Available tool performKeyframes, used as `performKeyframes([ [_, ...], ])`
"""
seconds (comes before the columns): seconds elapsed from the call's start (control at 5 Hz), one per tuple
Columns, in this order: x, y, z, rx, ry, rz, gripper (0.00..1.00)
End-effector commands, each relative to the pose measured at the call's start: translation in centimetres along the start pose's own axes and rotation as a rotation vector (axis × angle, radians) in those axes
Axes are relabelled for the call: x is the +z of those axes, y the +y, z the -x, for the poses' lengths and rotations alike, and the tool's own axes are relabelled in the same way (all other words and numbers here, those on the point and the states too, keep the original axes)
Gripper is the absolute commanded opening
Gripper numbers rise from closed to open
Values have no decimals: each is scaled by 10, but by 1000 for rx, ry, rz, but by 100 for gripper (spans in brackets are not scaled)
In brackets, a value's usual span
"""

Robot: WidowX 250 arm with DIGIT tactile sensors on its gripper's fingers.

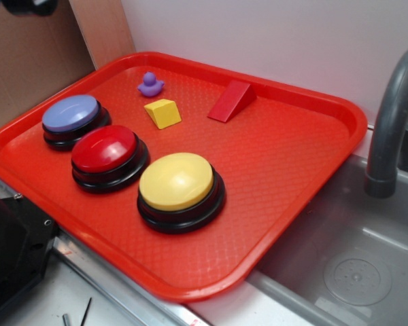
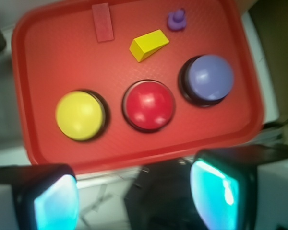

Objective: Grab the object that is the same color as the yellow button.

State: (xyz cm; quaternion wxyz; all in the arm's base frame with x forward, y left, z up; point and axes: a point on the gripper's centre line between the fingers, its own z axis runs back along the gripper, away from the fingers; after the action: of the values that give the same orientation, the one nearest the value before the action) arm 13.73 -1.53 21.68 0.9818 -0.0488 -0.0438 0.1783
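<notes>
A small yellow block (image 1: 163, 113) with sloped sides lies on the red tray (image 1: 285, 156), behind the buttons; in the wrist view the yellow block (image 2: 149, 45) is near the top. The large yellow button (image 1: 176, 181) on a black base stands at the tray's front; in the wrist view the yellow button (image 2: 80, 115) is at the left. My gripper (image 2: 134, 199) is high above the tray's near edge, open and empty, its two fingers wide apart at the bottom of the wrist view. A bit of the gripper shows at the top left corner of the exterior view.
A red dome button (image 1: 105, 149) and a lavender-blue dome button (image 1: 71, 113) stand left of the yellow one. A purple duck (image 1: 150, 84) and a red wedge (image 1: 231, 101) lie at the tray's back. A grey sink (image 1: 353, 272) with faucet (image 1: 391, 129) is to the right.
</notes>
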Motion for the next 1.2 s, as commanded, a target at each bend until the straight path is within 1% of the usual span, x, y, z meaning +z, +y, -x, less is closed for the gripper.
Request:
performKeyframes([
  [0.0,-39,6,-47,466,-54,111,100],
  [0.2,-61,8,-71,616,-77,110,100],
  [0.4,-88,8,-95,743,-128,81,100],
  [0.6,-113,8,-116,819,-140,22,100],
  [1.0,-153,16,-138,884,-147,-59,100],
])
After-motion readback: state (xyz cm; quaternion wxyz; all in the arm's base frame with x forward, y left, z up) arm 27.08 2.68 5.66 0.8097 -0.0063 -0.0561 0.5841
